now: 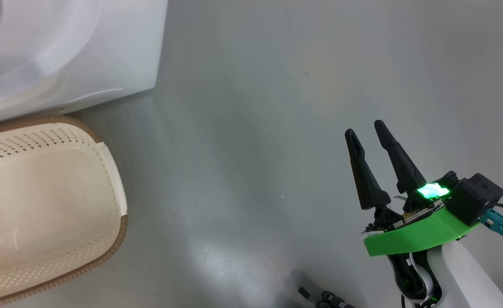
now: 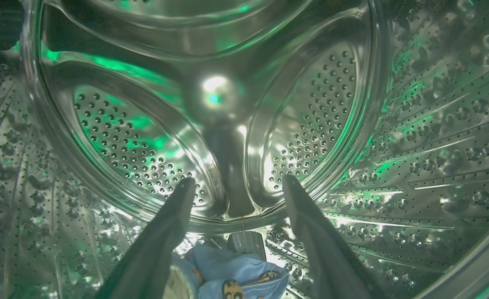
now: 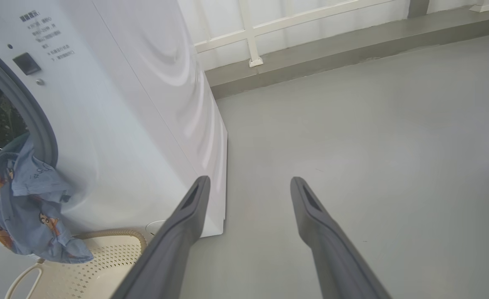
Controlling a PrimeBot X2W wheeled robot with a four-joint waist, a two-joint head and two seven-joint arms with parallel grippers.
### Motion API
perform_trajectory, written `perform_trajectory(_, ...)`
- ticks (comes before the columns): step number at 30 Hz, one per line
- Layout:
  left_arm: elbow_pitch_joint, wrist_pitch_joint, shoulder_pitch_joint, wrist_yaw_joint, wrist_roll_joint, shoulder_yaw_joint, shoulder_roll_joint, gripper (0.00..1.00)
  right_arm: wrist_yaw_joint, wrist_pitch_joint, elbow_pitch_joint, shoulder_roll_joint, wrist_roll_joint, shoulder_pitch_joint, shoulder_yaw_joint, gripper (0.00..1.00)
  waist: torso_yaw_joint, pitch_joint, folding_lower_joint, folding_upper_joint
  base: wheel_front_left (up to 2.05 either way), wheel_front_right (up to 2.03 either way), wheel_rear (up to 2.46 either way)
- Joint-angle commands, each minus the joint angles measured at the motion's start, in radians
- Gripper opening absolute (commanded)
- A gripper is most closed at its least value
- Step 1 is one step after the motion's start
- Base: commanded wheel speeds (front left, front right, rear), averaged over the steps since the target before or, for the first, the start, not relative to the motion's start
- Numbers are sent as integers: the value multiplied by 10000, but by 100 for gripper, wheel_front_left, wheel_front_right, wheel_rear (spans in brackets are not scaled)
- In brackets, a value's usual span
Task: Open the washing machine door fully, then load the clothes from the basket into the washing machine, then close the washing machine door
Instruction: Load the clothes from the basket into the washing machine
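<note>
The light blue fabric clothes with orange-brown cartoon prints (image 3: 24,207) hang out of the mouth of the big white front-loading washing machine (image 3: 136,124), draped over its grey rubber gasket (image 3: 40,124) and down its front; how many garments make up the bundle cannot be told. Inside the machine's perforated steel drum (image 2: 144,145), the left gripper (image 2: 239,181) has its two dark fingers spread wide and pinches nothing, with a fold of the blue cloth lying low between their bases. At the foot of the machine stands the one cream-white perforated plastic basket with a brown woven-look rim (image 1: 114,239), nothing lying in the part that shows. Well out from the machine, over the grey floor (image 1: 255,128), the right gripper (image 3: 250,181) is spread just as wide and touches nothing.
</note>
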State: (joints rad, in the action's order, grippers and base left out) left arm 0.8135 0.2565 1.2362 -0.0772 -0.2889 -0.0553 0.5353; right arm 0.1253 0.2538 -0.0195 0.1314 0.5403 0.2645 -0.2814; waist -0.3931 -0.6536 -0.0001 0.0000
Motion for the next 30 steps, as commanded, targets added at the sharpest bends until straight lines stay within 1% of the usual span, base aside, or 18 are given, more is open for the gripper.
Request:
perform_trajectory(1, -454, 53, -358, 25, 195, -314, 397, 100, 54, 80, 245, 190, -171, -61, -86, 100, 18, 26, 1, 0, 0, 0, 0)
perform_trajectory(9, -1096, 53, -1184, -88, 508, -1245, -14, 100, 54, 80, 270, 269, -198, -106, -57, 100, 80, 120, 1, 0, 0, 0, 0)
perform_trajectory(13, -1419, 53, -1550, -174, 574, -1768, -350, 100, 54, 80, 292, 315, -211, -125, 37, 100, 183, 217, 1, 0, 0, 0, 0)
perform_trajectory(17, -1790, 53, -1967, -318, 739, -2065, -680, 100, 54, 80, 325, 348, -250, -139, 176, 100, 365, 332, 1, 0, 0, 0, 0)
perform_trajectory(18, -1790, 53, -1967, -318, 739, -2065, -680, 100, 54, 80, 325, 348, -250, -139, 176, 100, 365, 332, 1, 0, 0, 0, 0)
perform_trajectory(23, -2297, 53, -2616, -426, 889, -2459, -1166, 100, 54, 80, 330, 406, -279, -140, 250, 100, 581, 568, 1, 0, 0, 0, 0)
perform_trajectory(30, -2689, 53, -3503, -517, 984, -2772, -1692, 100, 54, 80, 242, 513, -253, -104, 276, 100, 846, 1022, 1, 0, 0, 0, 0)
